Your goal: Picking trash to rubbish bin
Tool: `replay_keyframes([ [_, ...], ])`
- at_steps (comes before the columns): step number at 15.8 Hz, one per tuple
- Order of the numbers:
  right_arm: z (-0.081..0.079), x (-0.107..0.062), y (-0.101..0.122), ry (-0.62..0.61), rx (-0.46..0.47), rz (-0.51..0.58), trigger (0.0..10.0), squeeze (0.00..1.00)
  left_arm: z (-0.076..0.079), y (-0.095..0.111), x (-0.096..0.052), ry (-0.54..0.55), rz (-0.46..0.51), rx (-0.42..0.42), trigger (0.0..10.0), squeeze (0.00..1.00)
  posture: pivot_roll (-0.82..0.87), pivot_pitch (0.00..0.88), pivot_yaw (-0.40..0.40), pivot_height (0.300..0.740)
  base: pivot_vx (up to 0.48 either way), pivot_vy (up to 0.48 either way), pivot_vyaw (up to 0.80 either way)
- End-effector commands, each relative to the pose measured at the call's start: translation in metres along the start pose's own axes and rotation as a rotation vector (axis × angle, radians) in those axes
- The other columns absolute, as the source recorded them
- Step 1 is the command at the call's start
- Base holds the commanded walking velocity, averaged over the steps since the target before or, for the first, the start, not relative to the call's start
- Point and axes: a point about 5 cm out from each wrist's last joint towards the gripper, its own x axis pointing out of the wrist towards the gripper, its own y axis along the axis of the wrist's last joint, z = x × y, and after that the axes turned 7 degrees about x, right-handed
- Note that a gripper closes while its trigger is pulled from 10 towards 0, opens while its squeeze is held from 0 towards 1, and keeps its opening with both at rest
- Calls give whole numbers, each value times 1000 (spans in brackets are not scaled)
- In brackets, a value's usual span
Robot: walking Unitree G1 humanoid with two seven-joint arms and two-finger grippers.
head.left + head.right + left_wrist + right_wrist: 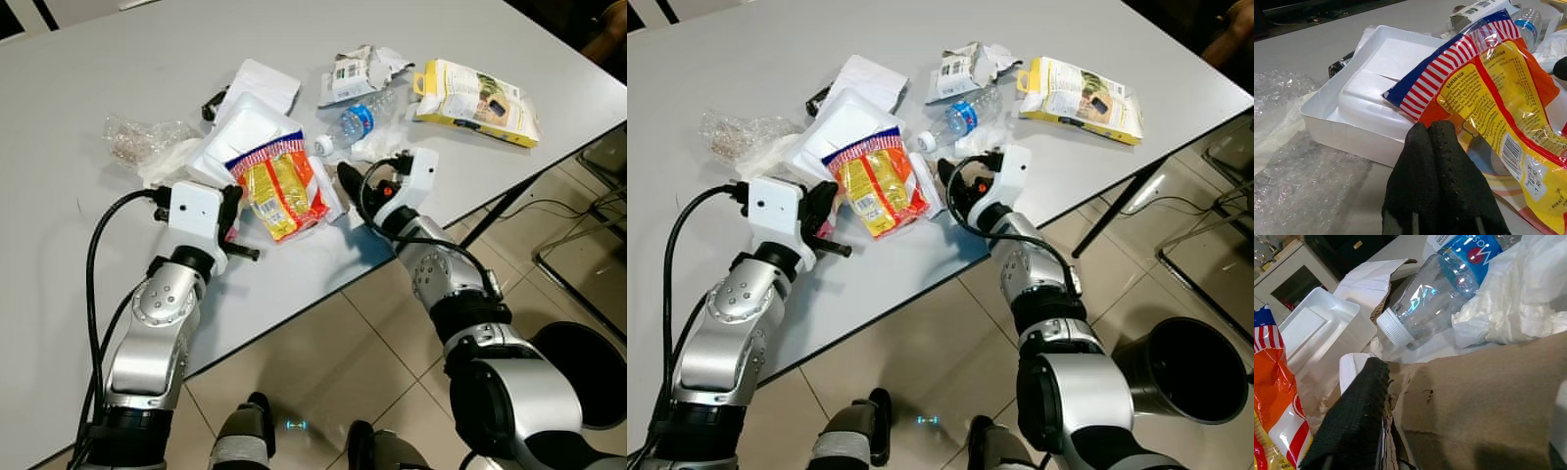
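The left gripper (1442,147), fingers pressed together, touched the snack bag (279,191) on the table (118,59); the right gripper (345,176) pinched torn cardboard (1484,396), which risked ripping free.

An orange-and-yellow snack bag (279,191) with red-white stripes, a white foam tray (242,132), a blue-labelled clear bottle (355,123).

You can just read "BAHAN-BAHAN" heading fine print on the yellow panel of the snack packet (1498,93) beside the left gripper (1436,147); barcode digits blurred. Blue label on the plastic bottle (1469,252) beyond the right gripper: lettering only partly readable.
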Motion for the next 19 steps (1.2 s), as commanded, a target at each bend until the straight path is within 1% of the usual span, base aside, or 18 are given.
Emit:
replay_keyframes([
  [1, 8, -4, -11, -30, 20, -43, 0, 0, 2, 1, -2, -7, 0, -1, 0, 0, 389, 280, -39, 740, 0, 0, 0],
  [6, 9, -5, -11, -37, 13, -41, 0, 0, 3, 1, -2, -7, 1, -3, 0, 0, 390, 276, -41, 740, 0, 0, 0],
  [10, 9, -5, -7, -37, 1, -16, 0, 0, 2, 1, -1, 1, 2, -3, 0, 0, 394, 268, -45, 740, 0, 0, 0],
  [13, 8, -4, -2, -32, -54, 7, 0, 0, 2, 0, 0, 13, -2, -2, 0, 0, 395, 261, -47, 740, 0, 0, 0],
  [15, 3, -3, 6, -21, -128, 48, 0, 0, 2, 0, 3, 31, 0, -11, 0, 0, 394, 246, -52, 740, 0, 0, 0],
  [19, -6, -3, 21, 8, -228, 117, 0, 0, 6, 1, 10, 48, 9, -33, 0, 0, 377, 223, -64, 740, 0, 0, 0],
])
